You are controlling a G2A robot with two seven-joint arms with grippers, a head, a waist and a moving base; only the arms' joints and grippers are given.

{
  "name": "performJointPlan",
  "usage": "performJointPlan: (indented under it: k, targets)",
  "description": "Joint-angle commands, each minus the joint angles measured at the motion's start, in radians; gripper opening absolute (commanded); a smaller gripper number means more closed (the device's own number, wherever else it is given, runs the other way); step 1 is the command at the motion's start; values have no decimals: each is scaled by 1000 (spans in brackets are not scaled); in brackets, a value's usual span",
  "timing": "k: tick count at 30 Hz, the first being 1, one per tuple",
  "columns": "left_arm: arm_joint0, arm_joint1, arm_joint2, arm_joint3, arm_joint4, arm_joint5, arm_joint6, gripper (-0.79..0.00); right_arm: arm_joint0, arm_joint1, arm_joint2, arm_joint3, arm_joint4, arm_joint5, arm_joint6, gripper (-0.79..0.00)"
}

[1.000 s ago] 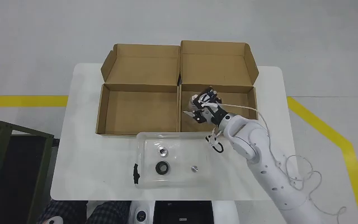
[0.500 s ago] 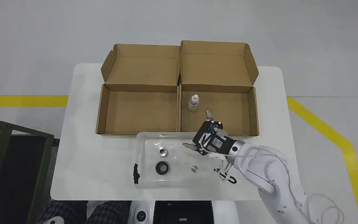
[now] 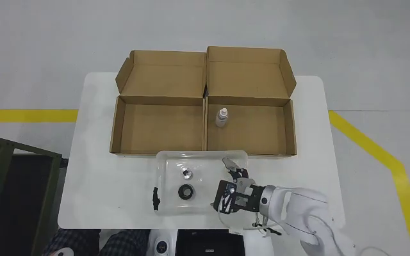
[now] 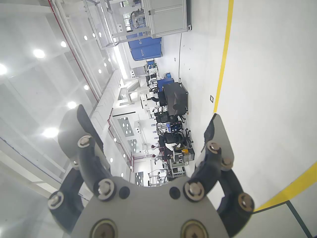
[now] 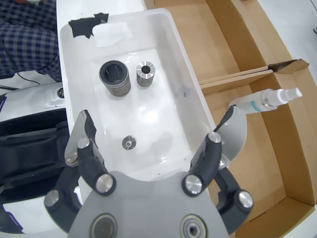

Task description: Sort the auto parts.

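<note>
The right gripper [image 5: 158, 115] has its fingers spread wide and holds nothing. It hangs over the near right part of the clear bin [image 5: 188, 75]. One finger is above the bin's near rim and the other above its far rim, by the right box [image 3: 256, 131]. On the bin floor below the open fingers lies a small disc [image 5: 129, 143], which neither finger touches. Farther left in the bin stand a dark sleeve [image 5: 114, 77] and, just beside it, a small steel cylinder [image 5: 145, 73]. The bottle [image 3: 221, 117] is in the right box, close to its left wall at the far end. The left box [image 3: 160, 128] sits beside the right one. The left gripper [image 4: 147, 115] is also spread and empty, and points out into the room. A second ago the right gripper was over the right box at the spot where the bottle is now. Half a second ago the bottle was already standing free and the gripper had reached the bin's far right edge. It has since come nearer, over the disc.
</note>
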Motion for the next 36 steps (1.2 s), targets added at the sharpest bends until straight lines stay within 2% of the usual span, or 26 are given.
performJointPlan:
  k: [1, 8, 14, 21, 30, 36]
  targets:
    - [0, 0, 0, 0, 0, 0, 0, 0, 2, 2, -5, 12, -14, -5, 7, 0]
    - [0, 0, 0, 0, 0, 0, 0, 0, 27, 8, -5, 50, -18, -21, 22, 0]
    - [0, 0, 0, 0, 0, 0, 0, 0, 59, 13, -25, 76, -12, -69, 83, -34]
    - [0, 0, 0, 0, 0, 0, 0, 0, 99, 14, -66, 112, -16, -88, 146, -142]
    - [0, 0, 0, 0, 0, 0, 0, 0, 135, 15, -115, 154, -18, -89, 192, -243]
    - [0, 0, 0, 0, 0, 0, 0, 0, 153, 16, -145, 173, -20, -90, 216, -388]
